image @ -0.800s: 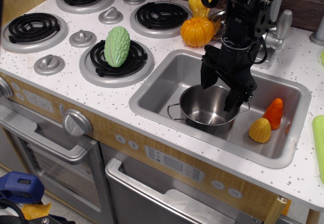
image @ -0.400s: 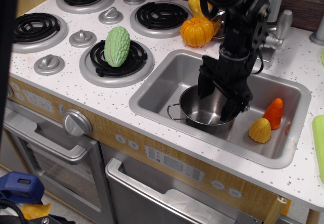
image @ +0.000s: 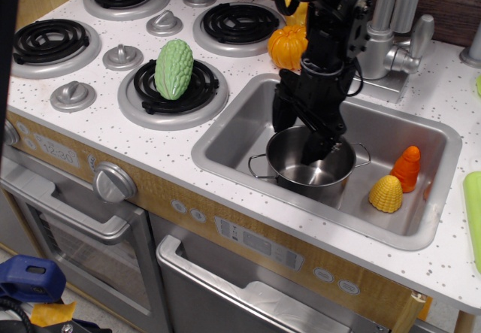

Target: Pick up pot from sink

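The small shiny steel pot [image: 325, 177] stands upright in the left middle of the silver-grey sink [image: 244, 131], its two wire loop handles showing at left and right. My black gripper [image: 299, 134] reaches down from above and is open. One finger [image: 316, 146] is inside the pot near its middle. The other finger [image: 283, 113] is outside the pot, behind its left rim. The jaws straddle the rim; I cannot tell if they touch it.
An orange cone-shaped toy [image: 406, 169] and a yellow corn toy [image: 385, 194] lie in the sink's right end. A faucet [image: 391, 19] stands behind it. An orange pumpkin [image: 288, 46] and a green gourd [image: 174, 68] are on the stove side.
My gripper has moved left and lower, from over the pot's right part to its back-left rim, staying open. The pot has not moved.
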Robot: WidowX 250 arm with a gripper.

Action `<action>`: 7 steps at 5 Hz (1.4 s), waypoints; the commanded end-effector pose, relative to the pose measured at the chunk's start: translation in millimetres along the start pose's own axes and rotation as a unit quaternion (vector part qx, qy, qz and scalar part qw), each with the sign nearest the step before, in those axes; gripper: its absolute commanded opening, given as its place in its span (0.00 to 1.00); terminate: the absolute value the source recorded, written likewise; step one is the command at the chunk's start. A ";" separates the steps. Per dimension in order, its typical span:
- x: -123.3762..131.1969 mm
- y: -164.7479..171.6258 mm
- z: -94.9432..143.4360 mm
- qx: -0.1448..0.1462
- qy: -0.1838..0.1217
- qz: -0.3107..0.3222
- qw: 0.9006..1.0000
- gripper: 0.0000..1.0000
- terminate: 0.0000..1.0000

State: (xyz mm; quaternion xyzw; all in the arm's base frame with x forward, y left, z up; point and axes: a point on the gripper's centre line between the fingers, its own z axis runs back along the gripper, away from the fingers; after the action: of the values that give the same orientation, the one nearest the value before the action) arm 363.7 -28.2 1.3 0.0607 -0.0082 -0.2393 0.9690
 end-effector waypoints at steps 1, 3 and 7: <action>6.0 20.0 30.0 0.006 -0.052 0.029 0.998 1.00 0.00; 4.4 29.0 27.5 0.014 -0.066 0.040 0.997 1.00 0.00; -3.2 40.5 7.3 -0.010 -0.081 0.058 0.995 1.00 0.00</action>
State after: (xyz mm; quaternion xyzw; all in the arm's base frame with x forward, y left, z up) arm 372.4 7.4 -6.6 0.0280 -0.0673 -0.1859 0.9799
